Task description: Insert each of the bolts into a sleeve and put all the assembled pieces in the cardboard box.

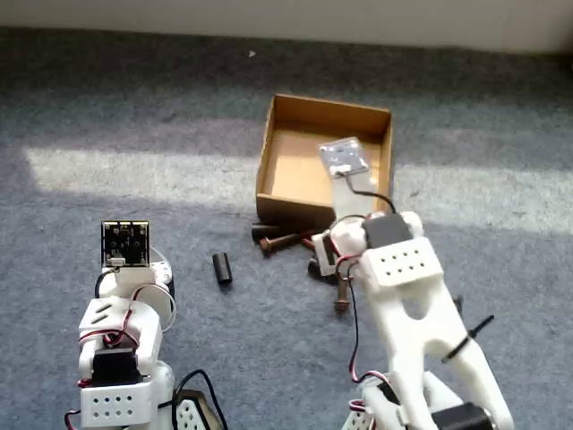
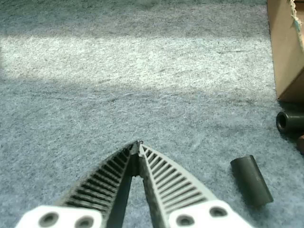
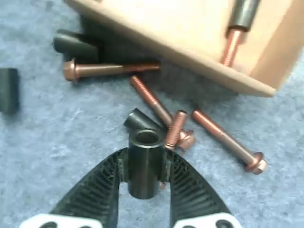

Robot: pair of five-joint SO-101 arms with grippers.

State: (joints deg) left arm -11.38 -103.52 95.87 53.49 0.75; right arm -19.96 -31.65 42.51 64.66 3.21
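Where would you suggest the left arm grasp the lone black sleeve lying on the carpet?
Probably at mid-length, from above, closing across its round sides. The lone sleeve lies flat on the carpet, with bare carpet along both flanks. The left gripper, now shut, must open first.

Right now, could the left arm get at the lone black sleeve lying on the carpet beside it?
Probably yes. The sleeve lies on bare carpet close to the left hand, nothing between them; the hand is shut and would need opening first.
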